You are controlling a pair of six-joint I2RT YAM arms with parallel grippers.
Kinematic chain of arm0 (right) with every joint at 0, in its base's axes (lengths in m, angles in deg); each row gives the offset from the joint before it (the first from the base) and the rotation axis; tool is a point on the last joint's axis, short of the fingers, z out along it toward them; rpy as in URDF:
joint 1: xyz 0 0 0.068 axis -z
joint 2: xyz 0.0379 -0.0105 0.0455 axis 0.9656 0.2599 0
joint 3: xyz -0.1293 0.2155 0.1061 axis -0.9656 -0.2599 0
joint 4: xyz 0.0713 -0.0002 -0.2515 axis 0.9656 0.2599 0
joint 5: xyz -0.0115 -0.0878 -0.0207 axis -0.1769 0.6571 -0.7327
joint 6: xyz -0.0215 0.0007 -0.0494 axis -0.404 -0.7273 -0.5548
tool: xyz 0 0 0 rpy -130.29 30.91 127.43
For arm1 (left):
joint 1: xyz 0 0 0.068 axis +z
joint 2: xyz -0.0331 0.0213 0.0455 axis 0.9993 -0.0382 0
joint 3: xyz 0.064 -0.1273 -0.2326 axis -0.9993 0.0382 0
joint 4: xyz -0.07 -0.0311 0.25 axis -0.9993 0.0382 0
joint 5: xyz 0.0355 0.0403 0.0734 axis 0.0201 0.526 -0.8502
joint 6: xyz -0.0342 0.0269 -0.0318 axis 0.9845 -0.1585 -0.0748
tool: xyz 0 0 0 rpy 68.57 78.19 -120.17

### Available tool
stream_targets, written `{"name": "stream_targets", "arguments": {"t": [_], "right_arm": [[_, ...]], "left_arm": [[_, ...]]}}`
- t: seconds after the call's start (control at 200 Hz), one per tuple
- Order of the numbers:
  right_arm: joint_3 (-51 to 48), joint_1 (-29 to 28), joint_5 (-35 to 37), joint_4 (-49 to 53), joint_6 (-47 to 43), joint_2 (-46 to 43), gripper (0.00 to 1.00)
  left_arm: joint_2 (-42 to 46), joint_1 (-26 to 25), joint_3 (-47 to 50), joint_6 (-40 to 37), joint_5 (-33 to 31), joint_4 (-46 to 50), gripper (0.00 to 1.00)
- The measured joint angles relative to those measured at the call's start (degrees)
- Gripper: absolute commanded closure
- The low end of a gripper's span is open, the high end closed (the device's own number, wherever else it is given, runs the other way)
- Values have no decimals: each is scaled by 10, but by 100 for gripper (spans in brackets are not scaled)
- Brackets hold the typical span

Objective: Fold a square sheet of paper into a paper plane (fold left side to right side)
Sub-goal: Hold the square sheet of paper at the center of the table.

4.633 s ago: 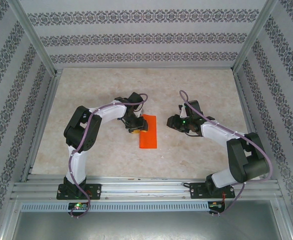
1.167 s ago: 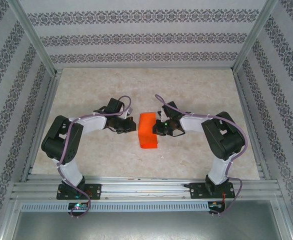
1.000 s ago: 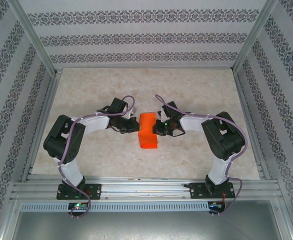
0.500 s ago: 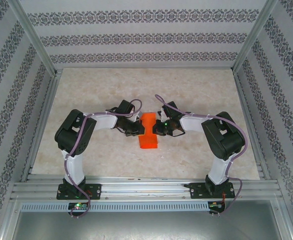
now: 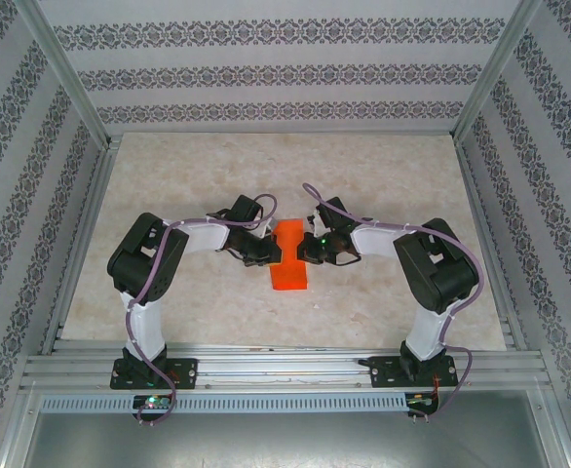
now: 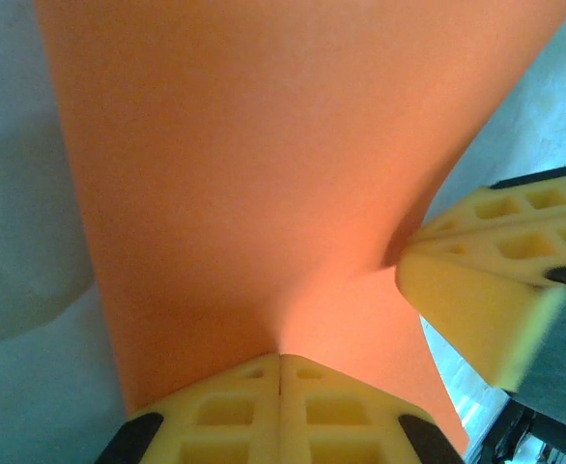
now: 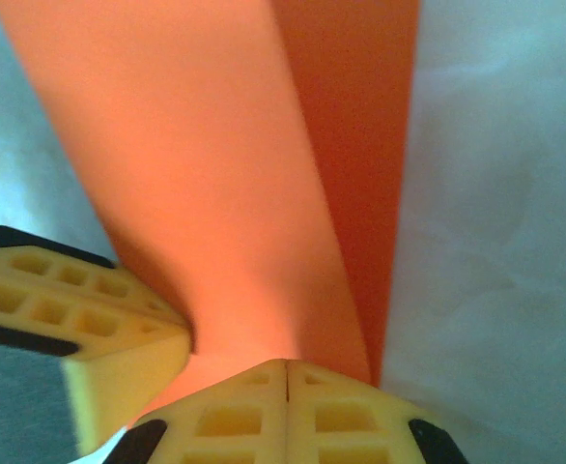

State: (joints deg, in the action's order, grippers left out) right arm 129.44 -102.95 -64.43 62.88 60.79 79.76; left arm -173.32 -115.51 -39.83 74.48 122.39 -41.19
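Puckering against left pincer (image 6: 281, 358) (shut): paper (image 6: 264, 174)

White links and black joints make up the left arm (image 5: 148, 327) and right arm (image 5: 422, 336); a purple cable (image 5: 198, 225) runs along each. The fingers (image 6: 225, 420) are yellow blocks with square recesses, black-edged at the base.

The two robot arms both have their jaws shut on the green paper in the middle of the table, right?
Not quite: the paper is orange, not green, as the top external view shows. The rest holds: the left gripper and the right gripper both have their jaws shut on it in the middle of the table.
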Motion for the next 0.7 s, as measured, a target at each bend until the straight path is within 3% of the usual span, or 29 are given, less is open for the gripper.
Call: {"name": "stream_targets", "arguments": {"t": [0.33, 0.699], "right_arm": [[0, 0, -21, -70, 17, -35, 100], [43, -8, -35, -109, 34, 60, 100]], "left_arm": [[-2, 0, -3, 0, 1, 5, 100], [-3, 0, -5, 2, 2, 6, 100]]}}
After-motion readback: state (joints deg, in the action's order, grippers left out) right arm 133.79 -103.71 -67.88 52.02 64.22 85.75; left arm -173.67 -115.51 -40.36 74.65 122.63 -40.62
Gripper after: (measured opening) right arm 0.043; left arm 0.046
